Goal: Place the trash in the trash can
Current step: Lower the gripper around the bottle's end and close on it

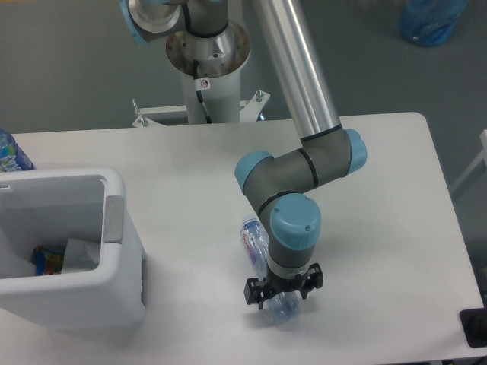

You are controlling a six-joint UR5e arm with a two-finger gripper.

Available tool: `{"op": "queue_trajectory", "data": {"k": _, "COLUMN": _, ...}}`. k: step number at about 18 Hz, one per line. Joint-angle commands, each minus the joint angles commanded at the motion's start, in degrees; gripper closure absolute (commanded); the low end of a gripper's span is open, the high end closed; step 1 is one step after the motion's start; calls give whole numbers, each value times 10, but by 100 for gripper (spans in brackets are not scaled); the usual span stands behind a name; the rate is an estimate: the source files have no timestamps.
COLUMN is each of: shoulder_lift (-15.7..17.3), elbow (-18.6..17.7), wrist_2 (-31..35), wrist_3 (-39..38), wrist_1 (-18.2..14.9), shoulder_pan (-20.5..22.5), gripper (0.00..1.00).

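Observation:
A crushed clear bluish plastic bottle point(256, 245) with a red-blue label lies on the white table, running from mid-table toward the front edge. My gripper point(281, 293) points straight down over the bottle's lower end, its black fingers spread on either side of it, so it looks open. The wrist hides the middle of the bottle. The white boxy trash can point(116, 228) with a grey side panel stands at the left. Inside it lies a crumpled white paper scrap point(79, 254) beside something colourful point(47, 260).
The robot's base column point(207, 57) stands behind the table. A blue bottle point(9, 154) pokes in at the left edge behind the trash can. A blue translucent bag point(431, 20) lies on the floor at top right. A black object point(475, 328) sits at the table's front right corner.

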Motion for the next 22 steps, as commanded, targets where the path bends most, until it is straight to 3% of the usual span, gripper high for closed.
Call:
{"op": "queue_trajectory", "data": {"k": 10, "shoulder_lift": -4, "elbow": -1, "wrist_2": 17, "wrist_3": 1, "wrist_1": 0, "shoulder_pan": -5, "gripper": 1}}
{"op": "queue_trajectory", "data": {"k": 15, "shoulder_lift": -4, "elbow": 0, "wrist_2": 33, "wrist_3": -1, "wrist_1": -1, "shoulder_pan": -10, "gripper": 30}}
{"op": "queue_trajectory", "data": {"k": 22, "shoulder_lift": -2, "elbow": -2, "wrist_2": 34, "wrist_3": 1, "wrist_1": -1, "shoulder_pan": -11, "gripper": 34}}
